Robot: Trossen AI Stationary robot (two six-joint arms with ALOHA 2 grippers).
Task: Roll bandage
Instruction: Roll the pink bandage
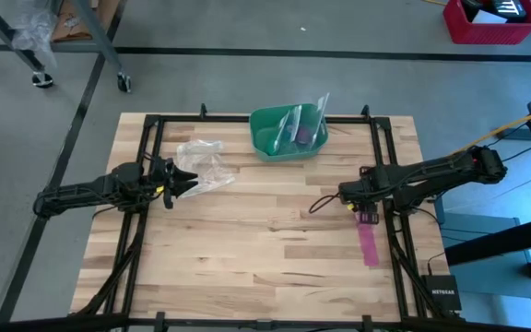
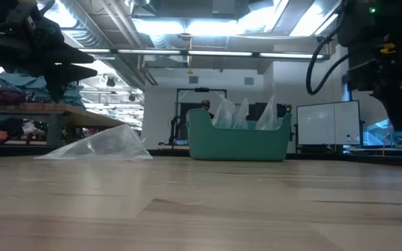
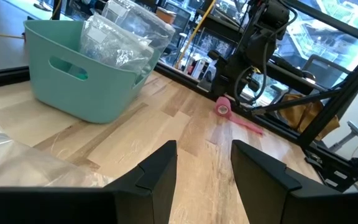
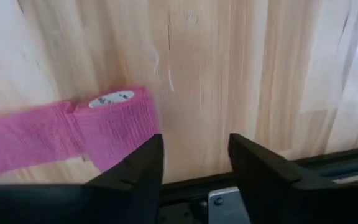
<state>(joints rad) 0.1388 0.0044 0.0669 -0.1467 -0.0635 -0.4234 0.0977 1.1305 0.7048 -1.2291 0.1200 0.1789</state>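
A green bowl (image 1: pixel 289 134) holding clear plastic packets stood at the far middle of the wooden surface (image 1: pixel 247 249). A crinkled clear bag (image 1: pixel 201 164) lay just in front of the left hand (image 1: pixel 181 182), whose fingers stood apart and empty. The bandage (image 4: pixel 114 124), a small pink roll with a loose tail (image 1: pixel 367 242), lay near the right edge. The right hand (image 4: pixel 194 165) hovered beside the roll, fingers parted, gripping nothing. Behind lay a workshop with benches and ceiling lights.
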